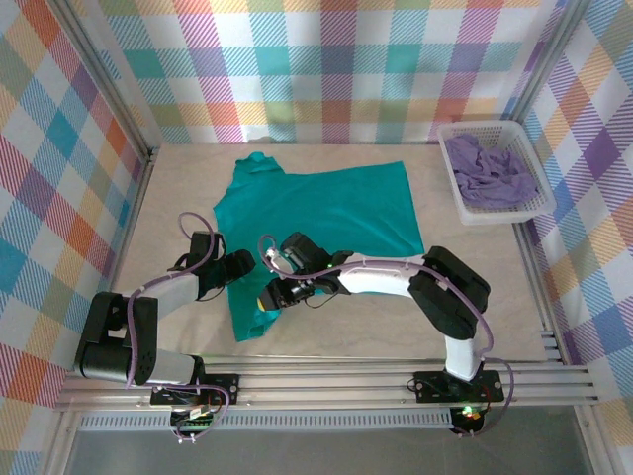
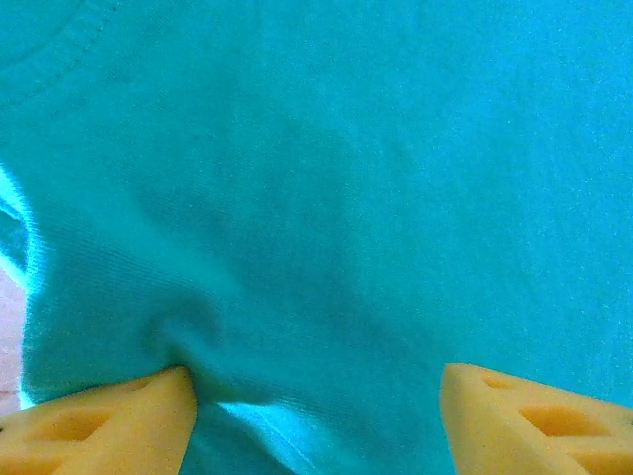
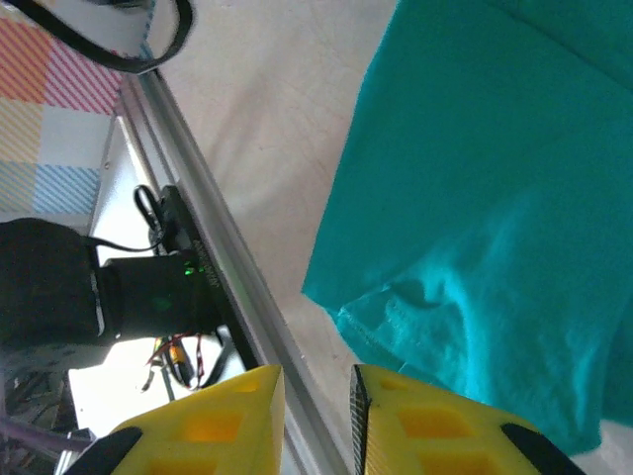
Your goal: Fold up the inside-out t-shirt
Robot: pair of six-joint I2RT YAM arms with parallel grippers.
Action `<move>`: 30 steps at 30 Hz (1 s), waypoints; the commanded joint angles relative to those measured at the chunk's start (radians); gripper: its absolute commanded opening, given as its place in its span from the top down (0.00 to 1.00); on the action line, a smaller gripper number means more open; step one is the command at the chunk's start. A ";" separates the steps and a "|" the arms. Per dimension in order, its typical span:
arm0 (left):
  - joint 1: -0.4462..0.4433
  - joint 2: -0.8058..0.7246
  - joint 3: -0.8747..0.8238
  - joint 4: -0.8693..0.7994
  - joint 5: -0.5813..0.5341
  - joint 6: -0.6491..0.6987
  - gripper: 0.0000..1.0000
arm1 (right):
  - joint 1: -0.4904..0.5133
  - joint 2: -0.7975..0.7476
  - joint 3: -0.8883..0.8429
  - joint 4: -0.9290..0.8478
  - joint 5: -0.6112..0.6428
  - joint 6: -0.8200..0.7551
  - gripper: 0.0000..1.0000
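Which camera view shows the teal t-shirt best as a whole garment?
The top external view: the t-shirt shows nearly its whole outline on the table. The left wrist view gives close fabric with a stitched seam; the right wrist view, one edge and a hemmed corner.

T-shirt [image 1: 326, 213] teal-green; basket [image 1: 492, 214] white (garment [image 1: 490, 173] lavender); walls [image 1: 336, 59] pastel plaid; table [image 1: 178, 198] beige.

The beige table [image 1: 168, 208] carries the teal t-shirt [image 1: 326, 208], spread beneath the left gripper [image 1: 237, 265] and reaching the right gripper [image 1: 269, 296], where its hem seems rumpled. A white basket [image 1: 492, 215] stands well beyond the right gripper, to its right.
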 commanded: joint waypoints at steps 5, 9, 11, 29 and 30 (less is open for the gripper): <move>-0.004 0.028 -0.018 -0.057 -0.022 0.012 0.33 | 0.024 -0.075 -0.089 -0.029 0.071 -0.159 0.74; -0.004 0.026 -0.022 -0.054 -0.021 0.010 0.33 | 0.070 -0.135 -0.163 -0.074 0.132 -0.249 0.73; -0.004 0.027 -0.021 -0.055 -0.019 0.009 0.33 | 0.074 -0.123 -0.183 -0.072 0.146 -0.234 0.71; -0.004 0.002 -0.019 -0.071 -0.022 0.017 0.33 | 0.062 -0.005 -0.096 0.047 0.206 -0.136 0.55; -0.004 0.002 -0.019 -0.071 -0.022 0.016 0.33 | 0.060 -0.013 -0.103 0.043 0.221 -0.124 0.56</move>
